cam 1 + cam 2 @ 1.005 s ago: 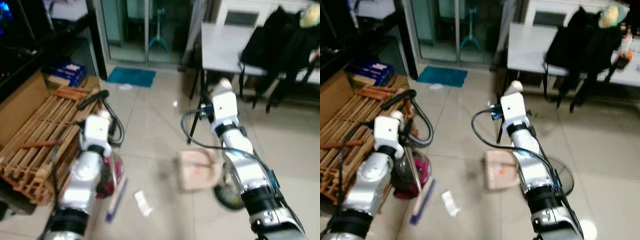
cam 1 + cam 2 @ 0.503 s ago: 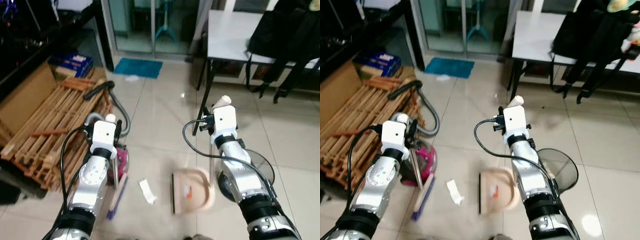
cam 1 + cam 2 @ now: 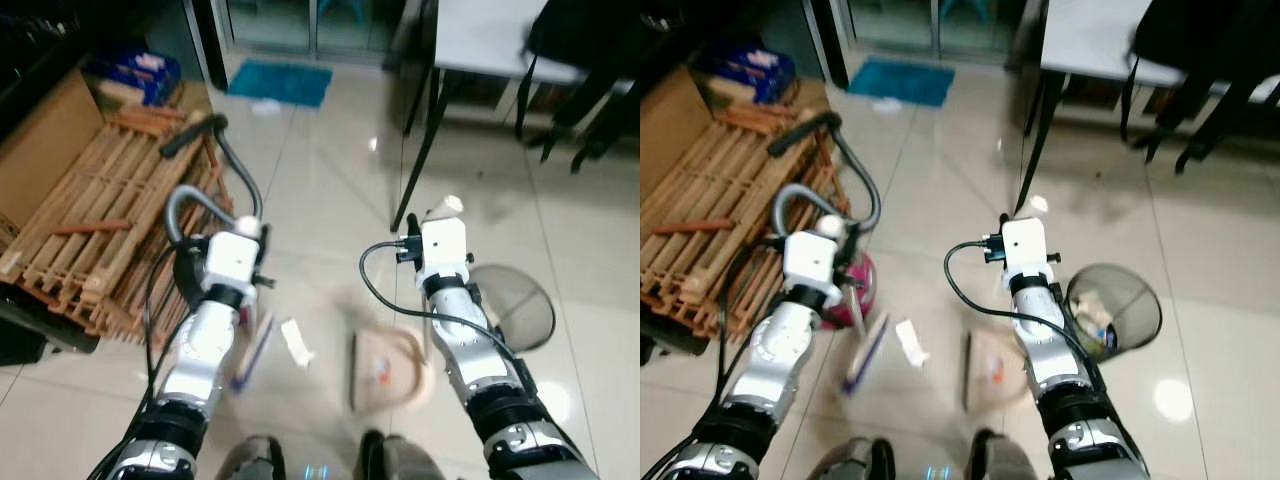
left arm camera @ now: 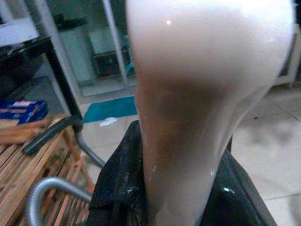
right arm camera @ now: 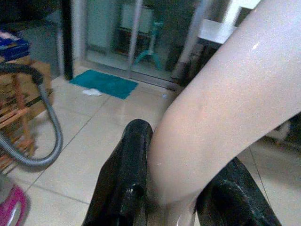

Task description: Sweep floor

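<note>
My left gripper is shut on the beige handle of a broom. Its purple-edged head rests on the tiles beside a white paper scrap. My right gripper is shut on the pale upright handle of a beige dustpan. The dustpan lies on the floor to the right of the scrap, its mouth toward it. Black fingers flank that handle in the right wrist view.
A black mesh waste basket with rubbish stands right of the dustpan. A pink vacuum with a grey hose and a stack of wooden slats lie to the left. Table legs and a blue mat are ahead.
The camera has tipped down and the whole scene has shifted, so my feet now show at the bottom. The dustpan has been drawn back toward me relative to the broom and scrap. Both grips are unchanged.
</note>
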### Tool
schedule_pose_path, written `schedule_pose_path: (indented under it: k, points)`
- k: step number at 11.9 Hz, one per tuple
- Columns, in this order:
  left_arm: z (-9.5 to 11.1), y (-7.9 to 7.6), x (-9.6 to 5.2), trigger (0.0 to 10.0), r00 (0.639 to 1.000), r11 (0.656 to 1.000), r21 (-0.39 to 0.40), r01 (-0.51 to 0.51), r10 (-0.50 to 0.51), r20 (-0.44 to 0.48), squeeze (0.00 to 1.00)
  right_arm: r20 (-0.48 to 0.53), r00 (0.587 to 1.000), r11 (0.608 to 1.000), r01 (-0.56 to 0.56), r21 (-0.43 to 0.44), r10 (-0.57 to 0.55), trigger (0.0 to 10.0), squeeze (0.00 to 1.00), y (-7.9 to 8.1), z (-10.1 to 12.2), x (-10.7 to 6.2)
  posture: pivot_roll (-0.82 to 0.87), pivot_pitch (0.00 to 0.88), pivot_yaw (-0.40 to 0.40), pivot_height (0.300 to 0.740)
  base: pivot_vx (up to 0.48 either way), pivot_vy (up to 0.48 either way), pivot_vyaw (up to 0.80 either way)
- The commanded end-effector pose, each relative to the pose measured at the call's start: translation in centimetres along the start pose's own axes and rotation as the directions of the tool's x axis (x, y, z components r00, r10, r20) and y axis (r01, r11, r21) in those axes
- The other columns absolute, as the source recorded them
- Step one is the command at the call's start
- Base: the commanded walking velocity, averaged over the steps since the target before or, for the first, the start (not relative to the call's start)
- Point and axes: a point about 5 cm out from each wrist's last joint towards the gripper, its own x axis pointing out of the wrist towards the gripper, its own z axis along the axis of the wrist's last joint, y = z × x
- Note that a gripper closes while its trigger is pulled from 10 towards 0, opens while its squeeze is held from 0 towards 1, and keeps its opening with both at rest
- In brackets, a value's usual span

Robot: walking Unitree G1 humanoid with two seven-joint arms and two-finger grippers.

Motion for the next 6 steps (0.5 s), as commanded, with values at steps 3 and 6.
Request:
schedule_pose_path:
  k: [3,6]
  points:
    - [0.3,0.0,0.7,10.0,0.999,0.998,0.051,0.041,-0.043,0.027,0.00,0.070,0.993,0.995,0.095,0.007,-0.095,10.0,0.00,-0.2,0.7,0.3,0.06,0.340,0.059,0.740,0.000,0.000,0.00]
    - [1.2,-1.7,1.6,10.0,0.991,0.993,0.019,0.114,-0.115,0.075,0.00,0.116,0.989,0.996,0.090,-0.012,-0.088,10.0,0.00,0.9,0.6,-0.1,0.08,0.354,0.073,0.740,0.000,0.000,0.00]
